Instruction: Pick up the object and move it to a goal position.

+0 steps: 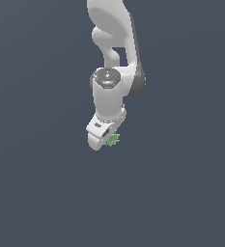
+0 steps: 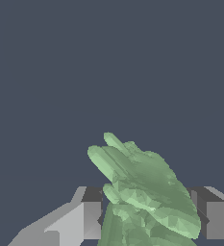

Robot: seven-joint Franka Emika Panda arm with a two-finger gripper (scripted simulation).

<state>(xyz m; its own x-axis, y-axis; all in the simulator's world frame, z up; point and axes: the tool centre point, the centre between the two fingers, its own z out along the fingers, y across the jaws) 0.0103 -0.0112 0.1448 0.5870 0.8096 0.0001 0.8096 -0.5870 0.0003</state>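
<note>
pale-green lump between the fingers

gripper (image 2: 144,218) spread either side of the object (image 2: 147,192), fingers (image 2: 87,214) near its flanks; contact hard to make out. pale green, jagged, leafy lobes fanning outward. lower part cut off in the wrist view. mostly hidden under the white hand in the exterior view, object (image 1: 114,140) peeking out.

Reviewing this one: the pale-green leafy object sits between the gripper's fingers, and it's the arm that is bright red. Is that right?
Not quite: the arm is white with grey parts, not red, as the exterior view shows. The rest holds: in the wrist view the pale-green leafy object sits between the fingers of the gripper.
</note>
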